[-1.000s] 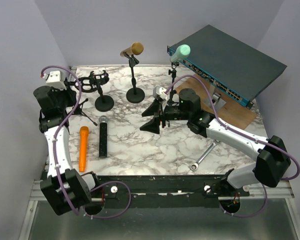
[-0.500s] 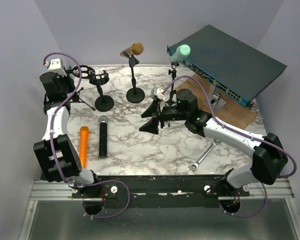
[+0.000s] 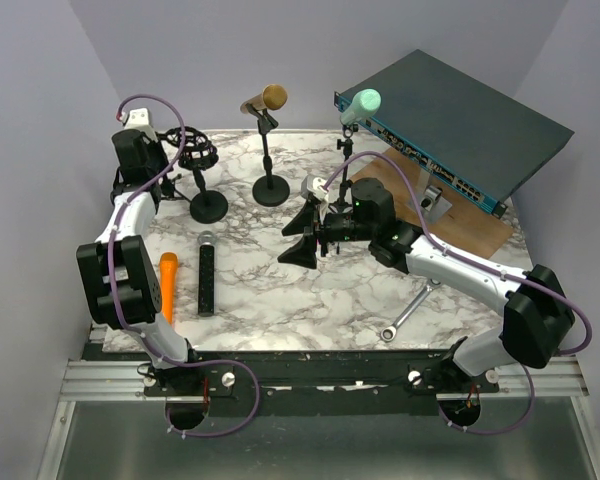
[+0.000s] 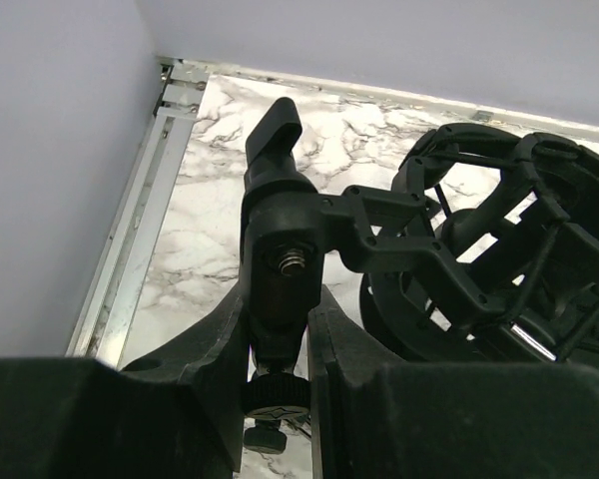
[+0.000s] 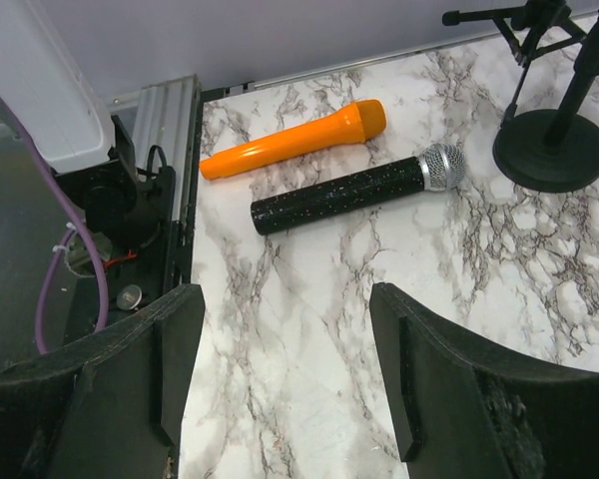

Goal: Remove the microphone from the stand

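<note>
Top external view: gold microphone sits clipped in its stand at the counter's far edge, with a green microphone on a stand to its right. Far-left corner: left gripper is pinched narrow on the empty shock mount's swivel joint. Mid-counter, right gripper gapes wide, holding nothing. The orange microphone and black microphone lie flat near the left edge.

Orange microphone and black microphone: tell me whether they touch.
Apart. The right wrist view shows bare marble between the orange microphone and the black microphone.
</note>
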